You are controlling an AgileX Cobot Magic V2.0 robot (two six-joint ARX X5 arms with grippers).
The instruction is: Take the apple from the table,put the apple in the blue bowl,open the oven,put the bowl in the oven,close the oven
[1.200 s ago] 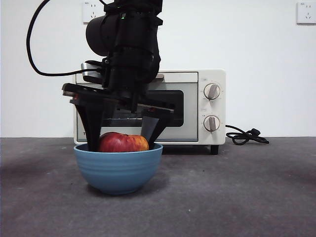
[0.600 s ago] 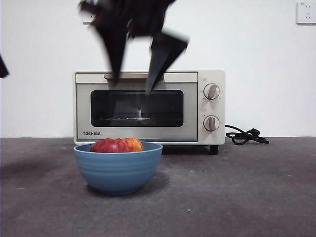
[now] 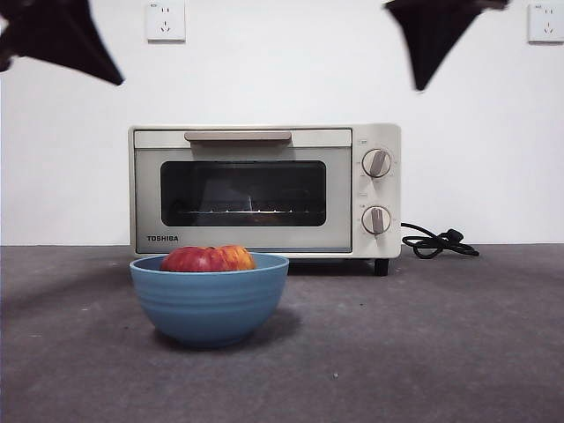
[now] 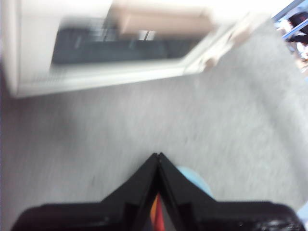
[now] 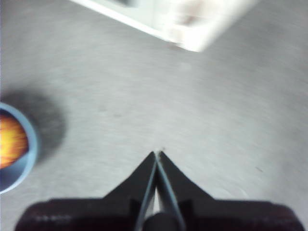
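Red-yellow apple (image 3: 209,258) sits in blue bowl (image 3: 209,303) on table (image 3: 423,344), w/ shut oven (image 3: 264,189) behind.

Gripper (image 3: 432,35) now high, off apple (image 3: 208,258).

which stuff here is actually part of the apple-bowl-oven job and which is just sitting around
Part of the job:
- apple, lying in the blue bowl
- oven, door shut, behind the bowl
- table that the bowl stands on
- left gripper and right gripper, both shut and holding nothing

Just lying about:
- black cord beside the oven
- two wall sockets
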